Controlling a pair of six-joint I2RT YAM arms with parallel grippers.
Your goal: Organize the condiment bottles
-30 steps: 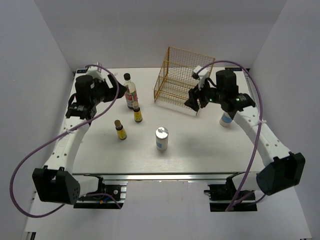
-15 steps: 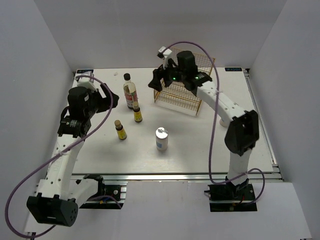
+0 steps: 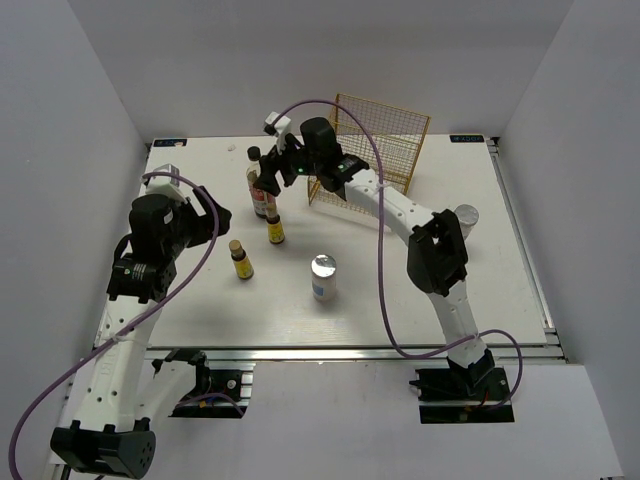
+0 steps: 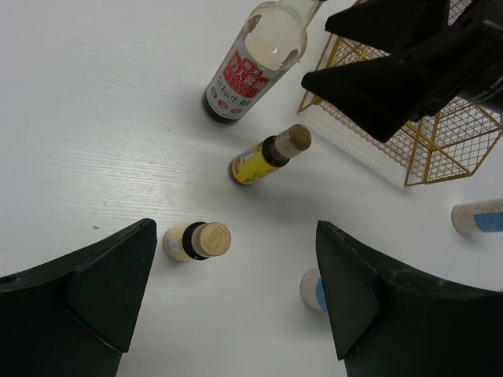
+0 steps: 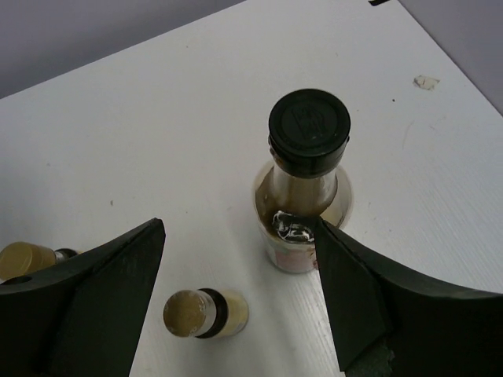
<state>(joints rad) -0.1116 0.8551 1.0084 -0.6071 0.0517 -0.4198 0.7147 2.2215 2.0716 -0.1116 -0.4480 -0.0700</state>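
The tall clear bottle [image 3: 262,187] with a black cap stands at the back left, and it shows in the right wrist view [image 5: 308,129] and the left wrist view [image 4: 255,63]. Two amber bottles [image 3: 274,228] [image 3: 240,259] stand in front of it. One white cylinder [image 3: 323,277] stands mid-table; the other [image 3: 463,220] is at the right, partly behind the arm. My right gripper [image 3: 271,173] is open over the tall bottle; in the right wrist view [image 5: 240,228] its right finger is against the bottle's side and an amber bottle [image 5: 206,312] shows between the fingers. My left gripper [image 3: 207,217] [image 4: 236,228] is open and empty, left of the amber bottles.
The gold wire rack [image 3: 372,150] stands at the back centre, right behind the right gripper. The right arm stretches across the table from its base to the rack. In the left wrist view the right gripper's black fingers [image 4: 393,78] hang over the rack [image 4: 416,141].
The right arm swung from the right side, over the rack, to the tall bottle at the left. The left arm drew back toward the near left. The right white cylinder is uncovered.
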